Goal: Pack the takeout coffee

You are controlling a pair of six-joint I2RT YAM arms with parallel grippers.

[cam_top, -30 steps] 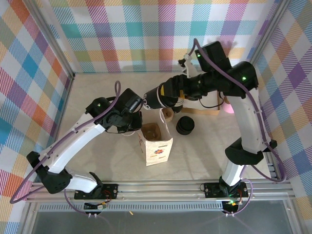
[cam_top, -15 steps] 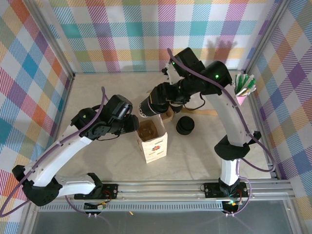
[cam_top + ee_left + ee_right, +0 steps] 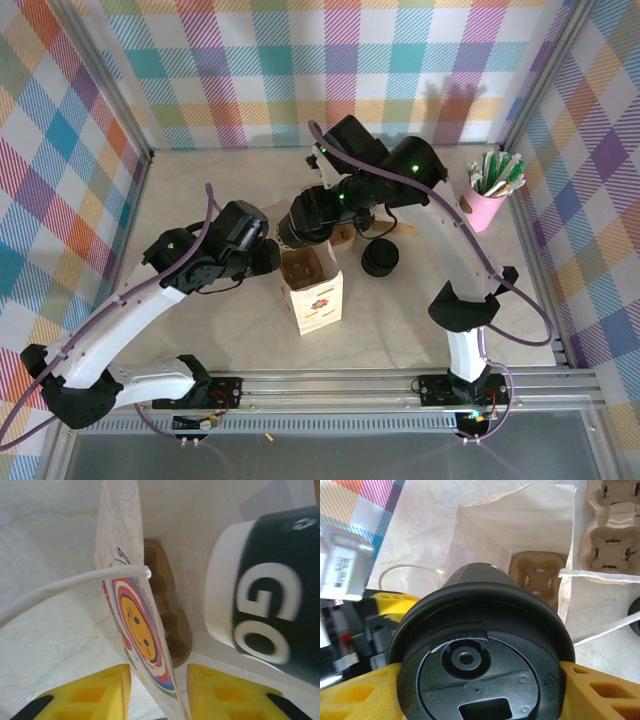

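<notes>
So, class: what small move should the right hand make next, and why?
Probably ease the takeout coffee down into the paper bag: the right hand grips it above the open mouth, and a cardboard carrier with empty wells sits inside.

Top cam: high, at near side, looks down on whole desk (image 3: 390, 330). L wrist cam: v. close, looks down along paper bag (image 3: 137, 630) wall. R wrist cam: close, looks down past takeout coffee (image 3: 480, 670) lid into bag mouth. All 3 share bag + cardboard tray (image 3: 538, 577).
</notes>
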